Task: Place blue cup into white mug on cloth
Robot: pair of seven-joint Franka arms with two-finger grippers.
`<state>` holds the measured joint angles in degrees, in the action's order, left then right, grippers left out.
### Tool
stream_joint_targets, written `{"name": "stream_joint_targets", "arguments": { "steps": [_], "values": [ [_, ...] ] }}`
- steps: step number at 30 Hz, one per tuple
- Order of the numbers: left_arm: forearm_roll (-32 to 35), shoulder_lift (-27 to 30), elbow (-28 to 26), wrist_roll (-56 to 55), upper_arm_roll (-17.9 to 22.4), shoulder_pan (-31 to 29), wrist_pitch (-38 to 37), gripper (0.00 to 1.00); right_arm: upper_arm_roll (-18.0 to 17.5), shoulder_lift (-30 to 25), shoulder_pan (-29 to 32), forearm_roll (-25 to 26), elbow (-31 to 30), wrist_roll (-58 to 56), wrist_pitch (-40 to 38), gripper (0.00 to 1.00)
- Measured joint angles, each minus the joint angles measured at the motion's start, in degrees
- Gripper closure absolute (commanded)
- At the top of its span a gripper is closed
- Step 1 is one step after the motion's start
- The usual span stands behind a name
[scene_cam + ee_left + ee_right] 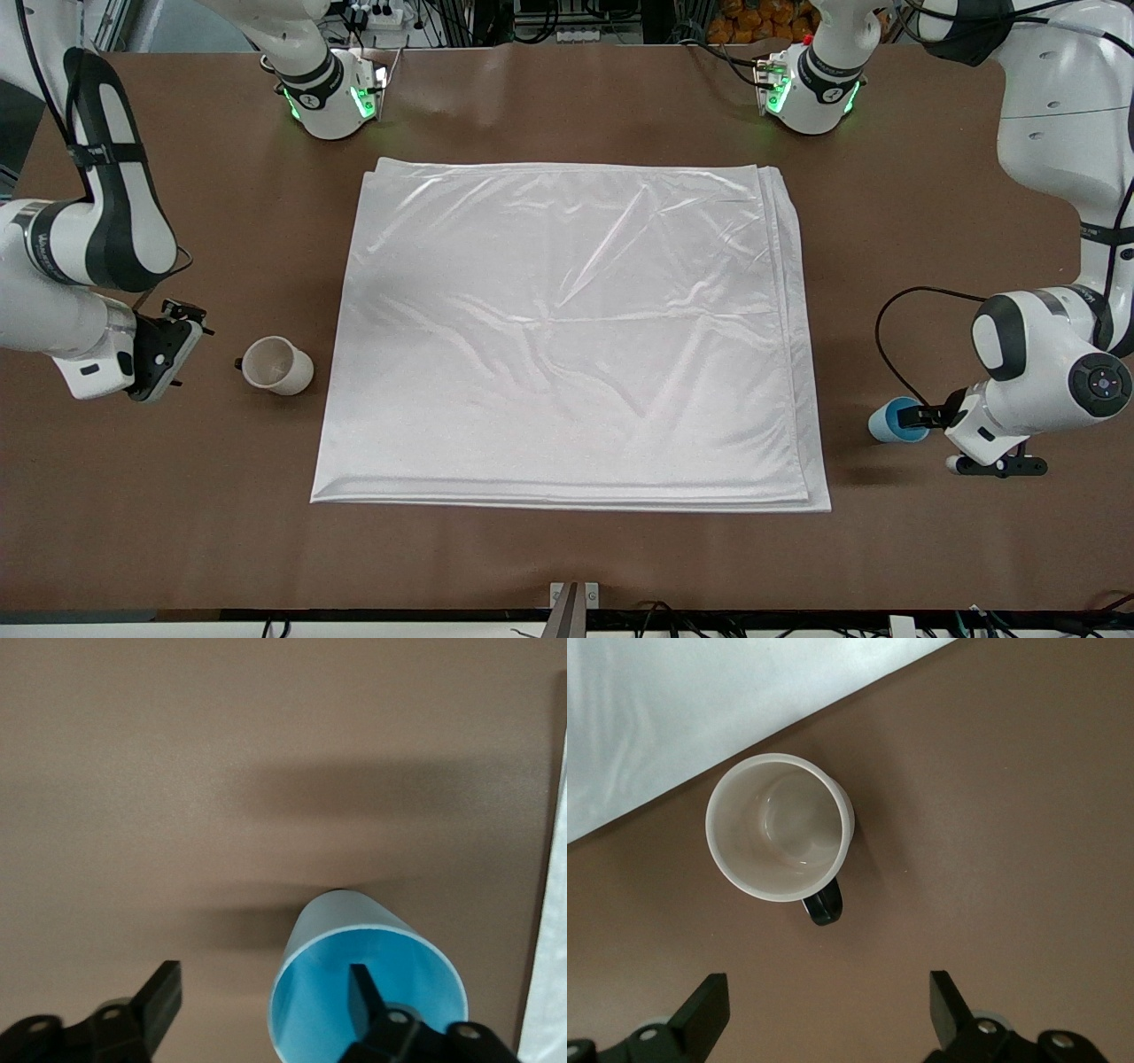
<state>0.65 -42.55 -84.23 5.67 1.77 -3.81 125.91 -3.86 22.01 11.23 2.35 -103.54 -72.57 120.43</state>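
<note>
1. At the left arm's end of the brown bench [567,549], the small light-blue tapered cup [889,420] stands upright beside the cloth.
2. The left end effector [263,1001] has its fingers apart, one inside the cup, one outside.
3. The large shiny white folded cloth [567,328] lies mid-bench.
4. The off-white cylindrical mug [276,364] stands at the right arm's end, near the open-fingered right end effector [827,1010].

No text, label, brand, number or sign can be read anywhere.

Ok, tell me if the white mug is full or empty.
Empty: the right wrist view looks straight into the upright white mug and shows its bare cream bottom.
</note>
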Motion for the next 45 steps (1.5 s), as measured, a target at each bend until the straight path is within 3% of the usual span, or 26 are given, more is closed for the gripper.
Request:
{"name": "stream_joint_targets", "arguments": {
  "steps": [18, 22, 31, 38, 41, 45],
  "values": [
    [0.0, 0.4, 0.6, 0.0, -0.2, 0.1, 0.0, 1.0, -0.1, 5.0, 0.0, 0.0, -0.8, -14.9, 6.4, 0.0],
    [0.0, 0.4, 1.0, 0.0, -0.2, 0.0, 0.0, 1.0, -0.1, 5.1, 0.0, 0.0, -2.8, -16.3, 9.3, 0.07],
    [0.0, 1.6, 1.7, 0.0, 0.0, -0.1, -1.1, 1.0, -0.1, 5.2, 0.0, 0.0, -8.2, -17.7, 16.9, 0.33],
    [0.0, 3.7, 1.7, 0.0, -0.1, -0.1, -4.2, 1.0, -0.2, 5.2, 0.0, 0.0, -9.1, -18.3, 18.6, 0.75],
    [0.0, 4.5, 1.7, 0.0, -0.1, 0.0, -5.7, 1.0, -0.2, 5.2, 0.0, 0.0, -9.2, -18.8, 18.8, 1.0],
    [0.0, 5.5, 1.7, -0.4, -0.3, 0.2, -7.6, 1.0, -0.3, 5.2, 0.0, 0.0, -9.2, -22.0, 19.3, 1.0]
  ]
}}
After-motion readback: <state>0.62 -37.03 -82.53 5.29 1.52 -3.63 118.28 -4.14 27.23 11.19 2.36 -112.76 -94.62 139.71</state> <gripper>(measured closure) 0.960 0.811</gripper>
